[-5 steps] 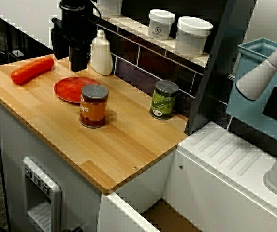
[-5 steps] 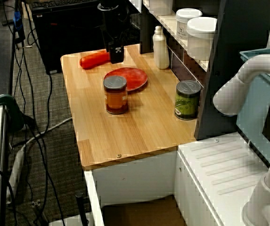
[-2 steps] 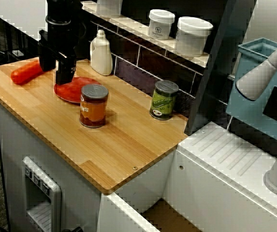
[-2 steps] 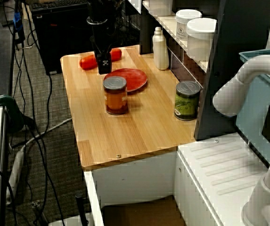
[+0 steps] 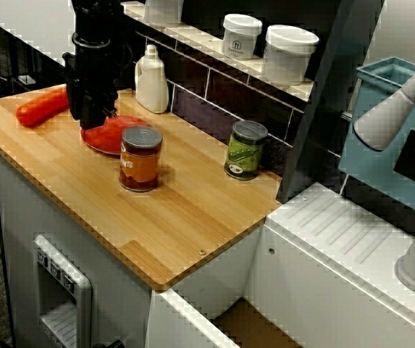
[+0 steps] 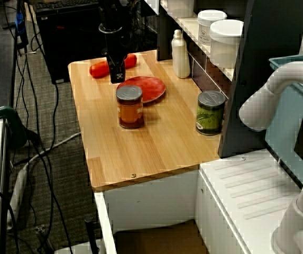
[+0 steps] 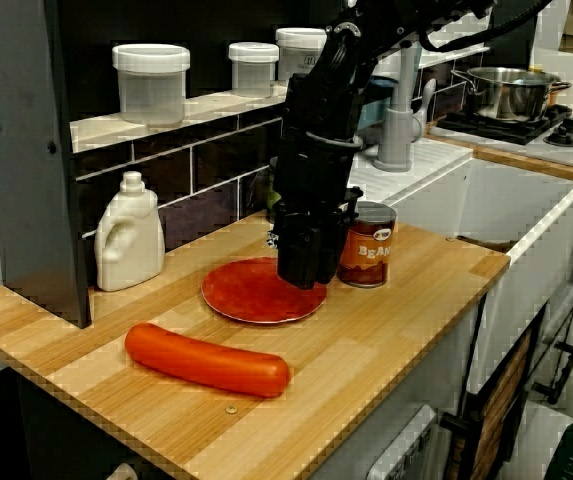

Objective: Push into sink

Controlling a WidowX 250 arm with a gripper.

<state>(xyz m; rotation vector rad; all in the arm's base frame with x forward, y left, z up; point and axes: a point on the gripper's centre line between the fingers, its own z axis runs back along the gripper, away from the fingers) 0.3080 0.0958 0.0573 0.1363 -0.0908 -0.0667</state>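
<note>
You have three fixed views, none riding on the arm. The high view from the sink end looks down along the worktop (image 5: 156, 217) toward its far end, fairly close, with a corner of the sink (image 5: 247, 326) at the bottom edge. The second high view stands farther back over the same end and takes in the floor beside the worktop. The low view from the opposite end faces back toward the sink. All three share the red plate (image 7: 261, 292) and orange can (image 5: 140, 158).
</note>
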